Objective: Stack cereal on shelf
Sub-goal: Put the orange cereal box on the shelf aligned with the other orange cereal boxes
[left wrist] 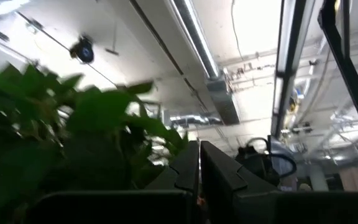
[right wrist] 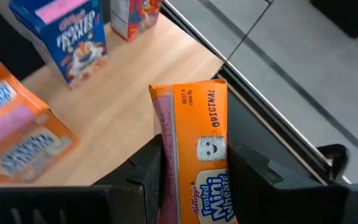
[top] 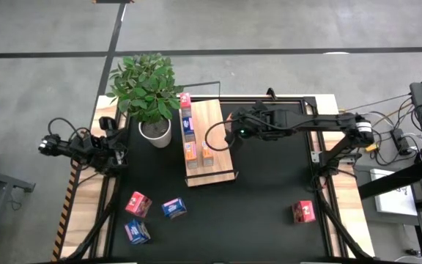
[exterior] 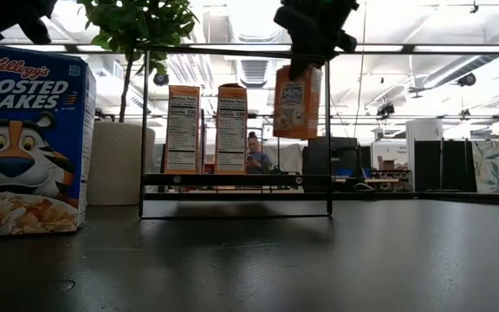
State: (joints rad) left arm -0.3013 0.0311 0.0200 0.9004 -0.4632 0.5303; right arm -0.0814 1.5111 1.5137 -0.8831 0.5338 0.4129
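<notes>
Misplacement was the risk: the right gripper (right wrist: 194, 171), clenched on an orange cereal box (right wrist: 194, 149), hung above the shelf (right wrist: 135, 93); releasing high could topple it against neighbouring boxes (right wrist: 73, 37).

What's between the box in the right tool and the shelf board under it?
Nothing. In the low view the orange box, held by the right tool, hangs clear above the shelf; only air and background show under it.

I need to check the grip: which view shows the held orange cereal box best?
The right wrist view: the orange Frosted Mini-Wheats cardboard box shows in the lower middle of the frame, clamped in the right gripper. The low view shows it hanging; the high view hides it; the left wrist view misses it.
</notes>
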